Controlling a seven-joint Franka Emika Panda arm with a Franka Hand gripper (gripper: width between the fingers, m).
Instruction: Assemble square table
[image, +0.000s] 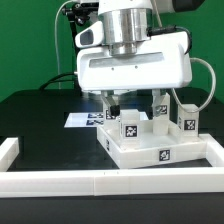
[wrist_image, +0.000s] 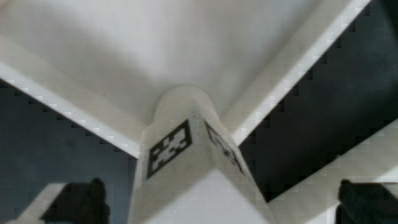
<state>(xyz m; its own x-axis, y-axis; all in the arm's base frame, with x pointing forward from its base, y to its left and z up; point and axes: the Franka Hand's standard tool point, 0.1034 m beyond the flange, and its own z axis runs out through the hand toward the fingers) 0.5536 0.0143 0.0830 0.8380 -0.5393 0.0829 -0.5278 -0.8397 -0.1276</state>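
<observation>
The white square table top (image: 150, 152) lies upside down on the black table, with tagged white legs standing on it: one at the near corner (image: 128, 126), two behind (image: 160, 108), one at the exterior view's right (image: 187, 120). My gripper (image: 132, 103) hangs straight above the near leg. In the wrist view that leg (wrist_image: 192, 150) rises between my fingers, with the top's raised rim (wrist_image: 285, 70) spreading away behind it. My gripper (wrist_image: 214, 205) is open: both dark fingertips (wrist_image: 80, 200) stand clear of the leg's sides.
The marker board (image: 82, 118) lies flat behind the table top at the exterior view's left. White border rails run along the front (image: 100, 185) and both sides (image: 14, 150). Cables hang behind the arm.
</observation>
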